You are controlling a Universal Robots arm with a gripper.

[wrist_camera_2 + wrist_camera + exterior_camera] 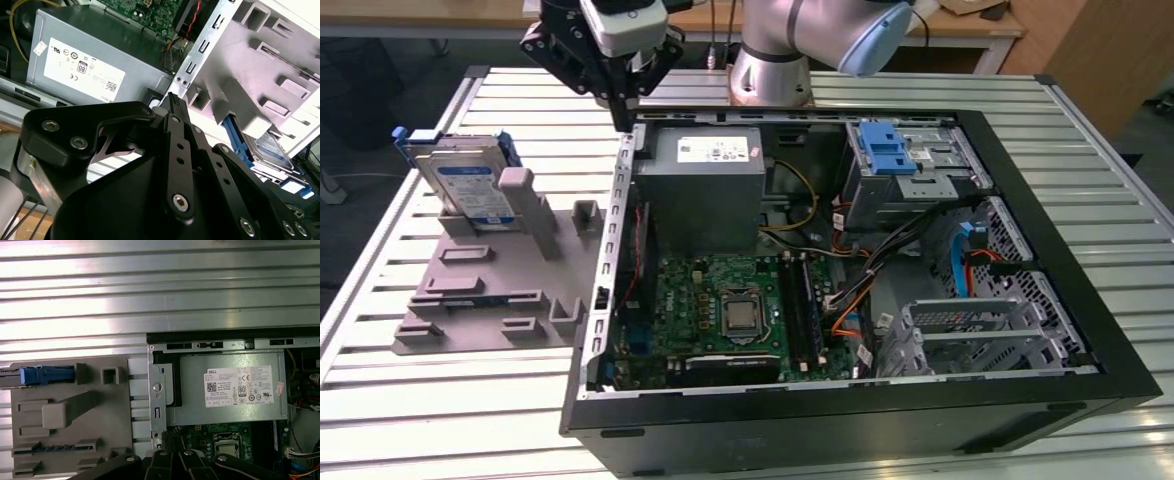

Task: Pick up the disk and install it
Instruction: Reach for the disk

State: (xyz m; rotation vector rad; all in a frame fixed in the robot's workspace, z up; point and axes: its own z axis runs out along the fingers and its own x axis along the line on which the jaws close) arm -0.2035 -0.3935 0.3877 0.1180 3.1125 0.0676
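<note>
— Disk [462, 183], the flat rectangular silver metal one with the white-and-blue label and the blue plastic bracket: which way do we have it from our claw?

— Starting at the black two-finger claw [624, 116], we read the fingers as drawn together with nothing between them. It hangs tip-down just above the bare metal side wall of the open black computer case [854, 430]. The large grey power-supply box [700, 190] sits just beside it on the inner side. Outward the other way, off the case and lower than the fingertips, we come to the flat grey plastic holder plate [507, 275] on the slatted metal table [440, 430]. The disk stands in a slot at the plate's far end, well apart from the claw. We have one arm only, so the reach is sideways and down, away from the case.

— And how does it point?

— On edge, leaning slightly. In the first wrist view we see the disk [42, 375] as a thin strip. Its top edge runs along the table slats, on a line leading back toward the case wall under the claw. The labelled face looks across that line, toward the holder's pegs. We judge its long axis to be upright, though we cannot be sure.
</note>
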